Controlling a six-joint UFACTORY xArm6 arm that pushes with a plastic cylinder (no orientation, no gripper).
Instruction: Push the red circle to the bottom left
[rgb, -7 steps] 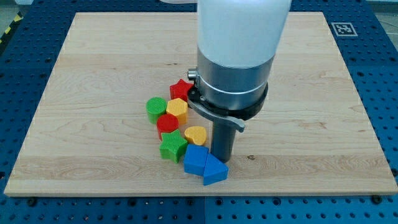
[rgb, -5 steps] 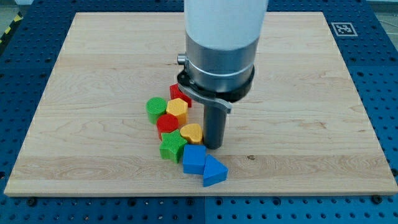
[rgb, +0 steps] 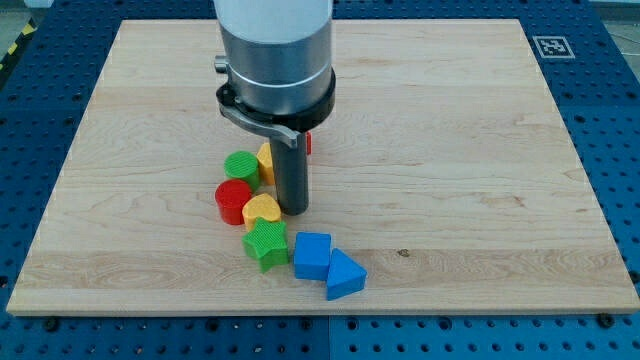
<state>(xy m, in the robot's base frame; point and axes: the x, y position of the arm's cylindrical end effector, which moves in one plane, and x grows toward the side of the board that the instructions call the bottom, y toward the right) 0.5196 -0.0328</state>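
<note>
The red circle (rgb: 233, 200) lies left of the board's middle, touching the yellow heart (rgb: 262, 210) on its right. My tip (rgb: 292, 209) stands just right of the yellow heart, about a block's width right of the red circle. The green circle (rgb: 240, 167) sits above the red circle. A yellow block (rgb: 266, 160), partly hidden by the rod, lies beside the green circle. A red block (rgb: 306, 144) peeks out behind the rod.
A green star (rgb: 266, 243) lies below the yellow heart. A blue cube (rgb: 312, 255) and a blue triangle (rgb: 345, 275) touch each other at its right. The wooden board (rgb: 480, 150) rests on a blue perforated table.
My tip has moved toward the view's left and slightly up. The red circle, yellow heart, green circle and green star have been shoved left; the blue blocks have stayed.
</note>
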